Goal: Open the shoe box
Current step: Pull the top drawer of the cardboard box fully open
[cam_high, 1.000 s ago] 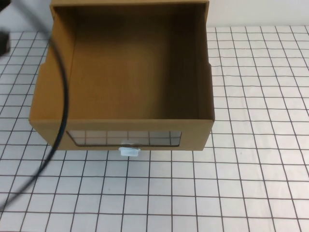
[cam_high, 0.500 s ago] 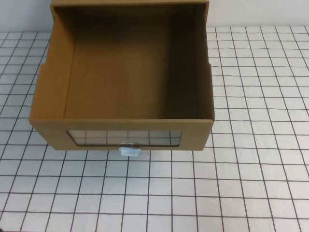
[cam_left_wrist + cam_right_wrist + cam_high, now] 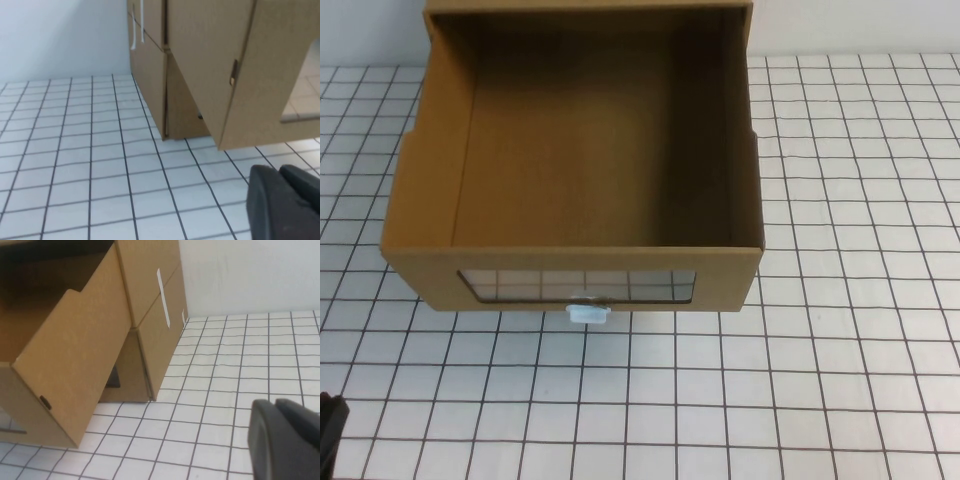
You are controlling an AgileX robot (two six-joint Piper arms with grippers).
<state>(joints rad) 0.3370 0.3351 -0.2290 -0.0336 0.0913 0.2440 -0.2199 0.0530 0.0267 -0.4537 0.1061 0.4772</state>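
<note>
The brown cardboard shoe box [image 3: 420,200] stands at the middle back of the table with its drawer pulled out toward me and its inside bare. Its front panel has a clear window [image 3: 575,285] and a small white pull tab [image 3: 588,314]. My left gripper [image 3: 277,172] is shut on nothing, low over the tiles off the box's left front corner [image 3: 220,145]. Only a dark bit of it [image 3: 328,425] shows at the bottom left of the high view. My right gripper [image 3: 274,405] is shut and empty, off the box's right side [image 3: 75,355], outside the high view.
A white table with a black grid [image 3: 840,300] runs round the box. A pale wall [image 3: 250,275] rises behind the table. The outer sleeve of the box [image 3: 155,300] stands behind the drawer.
A second ago a dark cable of the left arm hung across the box's left side; it has drawn back, and only a dark tip shows at the lower left. The box has not moved.
</note>
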